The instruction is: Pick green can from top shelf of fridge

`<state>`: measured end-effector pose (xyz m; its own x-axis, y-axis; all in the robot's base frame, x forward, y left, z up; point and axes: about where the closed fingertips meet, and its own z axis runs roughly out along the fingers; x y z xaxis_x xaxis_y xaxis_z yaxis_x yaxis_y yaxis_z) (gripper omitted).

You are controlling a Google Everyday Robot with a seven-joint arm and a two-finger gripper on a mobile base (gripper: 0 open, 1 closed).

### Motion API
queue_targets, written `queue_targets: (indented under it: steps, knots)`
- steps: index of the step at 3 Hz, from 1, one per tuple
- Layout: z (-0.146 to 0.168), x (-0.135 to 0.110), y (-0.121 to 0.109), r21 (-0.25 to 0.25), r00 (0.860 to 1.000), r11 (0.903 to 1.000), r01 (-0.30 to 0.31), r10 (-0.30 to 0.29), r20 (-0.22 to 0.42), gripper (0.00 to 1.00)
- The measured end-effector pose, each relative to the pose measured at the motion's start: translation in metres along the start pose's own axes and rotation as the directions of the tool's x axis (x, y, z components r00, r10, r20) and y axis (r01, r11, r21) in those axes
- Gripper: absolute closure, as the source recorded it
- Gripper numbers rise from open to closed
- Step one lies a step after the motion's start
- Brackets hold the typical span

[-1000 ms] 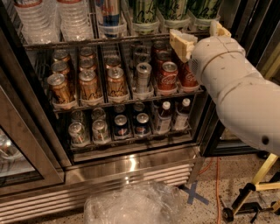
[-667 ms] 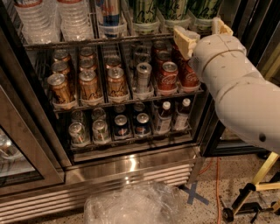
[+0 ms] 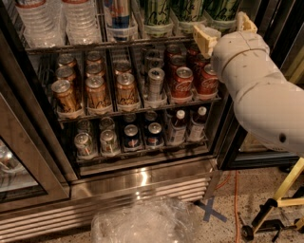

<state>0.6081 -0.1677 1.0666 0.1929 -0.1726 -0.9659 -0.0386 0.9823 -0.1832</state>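
Three light green cans stand in clear trays at the right of the top shelf (image 3: pixel 95 47), cut off by the upper edge: left (image 3: pixel 156 12), middle (image 3: pixel 190 9), right (image 3: pixel 222 9). The fridge (image 3: pixel 142 182) is open, its steel base and vent below. My gripper (image 3: pixel 226 29) is on the end of the white arm, at the right end of the top shelf's front rail, just below the right-hand green can. Its two cream fingers (image 3: pixel 205 39) stand wide apart with nothing between them. The arm hides the shelf's right end.
Water bottles (image 3: pixel 57 19) and a blue-and-silver can (image 3: pixel 118 12) stand left on the top shelf. Brown cans (image 3: pixel 95 90), a silver can and red cola cans (image 3: pixel 183 83) fill the middle shelf. A glass door (image 3: pixel 19 156) is at left, a plastic bag (image 3: pixel 142 220) and a yellow stand (image 3: pixel 285 190) on the floor.
My gripper has moved slightly up and to the right, closer to the right end of the top shelf. The cans have not moved.
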Motion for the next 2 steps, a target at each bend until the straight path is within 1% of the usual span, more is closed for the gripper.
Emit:
queue_targets:
  steps: [2]
  knots:
    - [0.022,0.014,-0.030,0.041,0.999,0.9992,0.004,-0.002,-0.037,0.29]
